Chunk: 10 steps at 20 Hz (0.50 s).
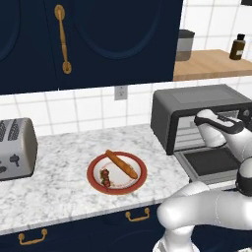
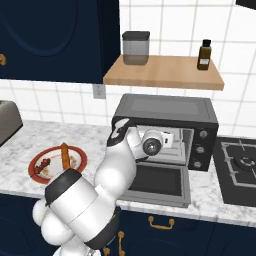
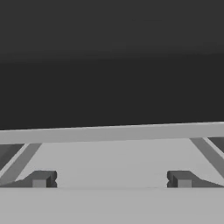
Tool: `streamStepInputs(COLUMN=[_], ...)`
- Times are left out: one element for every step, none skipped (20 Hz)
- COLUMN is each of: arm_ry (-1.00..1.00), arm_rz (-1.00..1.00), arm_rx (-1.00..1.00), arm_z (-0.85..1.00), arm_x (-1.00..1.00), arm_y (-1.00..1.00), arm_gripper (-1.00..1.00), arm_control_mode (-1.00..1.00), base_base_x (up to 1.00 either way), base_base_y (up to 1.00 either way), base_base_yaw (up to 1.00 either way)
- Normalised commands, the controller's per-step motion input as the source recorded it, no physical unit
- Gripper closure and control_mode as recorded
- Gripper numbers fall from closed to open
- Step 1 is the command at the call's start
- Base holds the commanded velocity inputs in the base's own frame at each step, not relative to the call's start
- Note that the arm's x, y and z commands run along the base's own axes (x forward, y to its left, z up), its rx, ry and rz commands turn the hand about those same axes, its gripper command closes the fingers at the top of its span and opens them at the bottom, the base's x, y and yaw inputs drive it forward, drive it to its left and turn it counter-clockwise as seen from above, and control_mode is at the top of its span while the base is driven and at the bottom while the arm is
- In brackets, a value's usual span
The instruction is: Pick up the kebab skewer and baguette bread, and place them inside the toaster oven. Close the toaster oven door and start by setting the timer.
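In the left base view the gripper (image 1: 205,118) sits at the mouth of the toaster oven (image 1: 197,101), in the right half of the frame. Its jaws are spread wide and hold nothing. In the hand view the two finger tips (image 3: 41,179) stand far apart at the bottom, with a bar of the oven's wire rack (image 3: 109,132) running across between and above them and the dark inside of the oven beyond.

The toaster oven door (image 1: 209,165) is dropped open, lying flat toward the front edge of the desk (image 1: 64,172), at the lower right of the frame.

Both foods lie on the red plate (image 1: 93,173) in the lower middle of the same frame, well apart from the gripper and down to its left. The baguette bread (image 1: 121,164) runs on a slant from the plate's upper left to its lower right. The kebab skewer (image 1: 105,177) lies just beside it toward the lower left of the plate, running nearly up and down in the frame, so the two long axes are not parallel.

Neither food is in the oven yet. In my judgement the coming move turns on swinging the gripper out of the oven mouth and leftward over the plate, then turning the jaws so they close across the narrow width of whichever piece comes first, rather than along its length.

In the right base view the plate (image 2: 35,161) sits at the left edge, left of the arm.
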Motion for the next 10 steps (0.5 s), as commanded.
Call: streamStepInputs(arm_ry=[0.0, 0.0, 0.0, 0.0, 0.0, 0.0, 0.0, 0.0, 0.0, 0.0], arm_rz=[0.0, 0.0, 0.0, 0.0, 0.0, 0.0, 0.0, 0.0, 0.0, 0.0], arm_rx=[0.0, 0.0, 0.0, 0.0, 0.0, 0.0, 0.0, 0.0, 0.0, 0.0], arm_z=[-0.29, -0.3, -0.2, 0.0, 0.0, 0.0, -0.01, 0.0, 0.0, 0.0], arm_x=[0.04, 0.0, 0.07, 0.18, 0.24, 0.28, 0.25, 0.24, 0.28, 0.33], arm_y=[0.0, 0.0, 0.0, 0.0, 0.0, 0.0, 0.0, 0.0, 0.0, 0.0], arm_gripper=[-1.0, -1.0, -1.0, -1.0, -1.0, -1.0, -1.0, -1.0, -1.0, -1.0], arm_control_mode=[-1.0, -1.0, -1.0, -1.0, -1.0, -1.0, -1.0, -1.0, -1.0, -1.0], base_base_x=[0.0, 0.0, 0.0, 0.0, 0.0, 0.0, 0.0, 0.0, 0.0, 0.0], base_base_y=[0.0, 0.0, 0.0, 0.0, 0.0, 0.0, 0.0, 0.0, 0.0, 0.0], base_base_yaw=[0.0, 0.0, 0.0, 0.0, 0.0, 0.0, 0.0, 0.0, 0.0, 0.0])
